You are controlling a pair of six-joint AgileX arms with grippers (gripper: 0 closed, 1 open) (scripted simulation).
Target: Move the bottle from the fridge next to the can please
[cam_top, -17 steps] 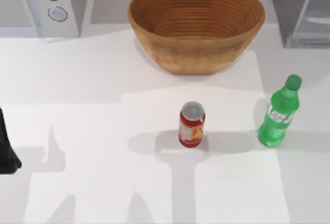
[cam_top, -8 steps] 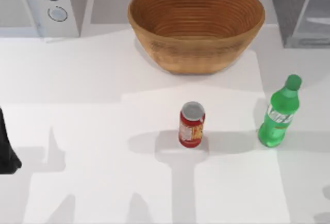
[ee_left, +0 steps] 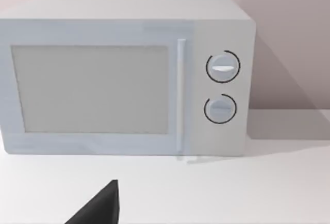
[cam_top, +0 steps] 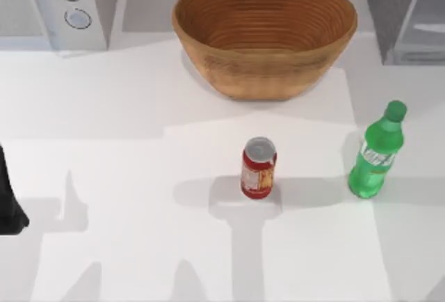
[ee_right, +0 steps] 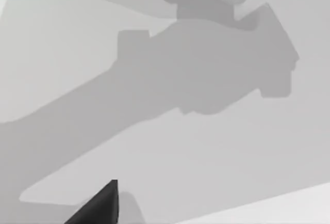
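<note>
The green bottle [cam_top: 376, 152] stands upright on the white table, to the right of the red can [cam_top: 259, 168] with a clear gap between them. The grey speckled fridge [cam_top: 386, 10] with its pale door [cam_top: 425, 25] sits at the back right corner, behind the bottle. My left gripper [cam_top: 8, 204] is parked at the table's left edge, far from both; a dark tip of it [ee_left: 99, 208] points toward the microwave. A dark tip of my right gripper [ee_right: 99, 207] hangs over bare table crossed by an arm's shadow.
A large woven basket [cam_top: 264, 34] stands at the back centre, behind the can. A white microwave [cam_top: 55, 6] with two round knobs occupies the back left corner. Open table surface lies in front of the can and bottle.
The bottle, can and left arm have not moved. A faint shadow at the table's lower right corner has shifted toward the front edge.
</note>
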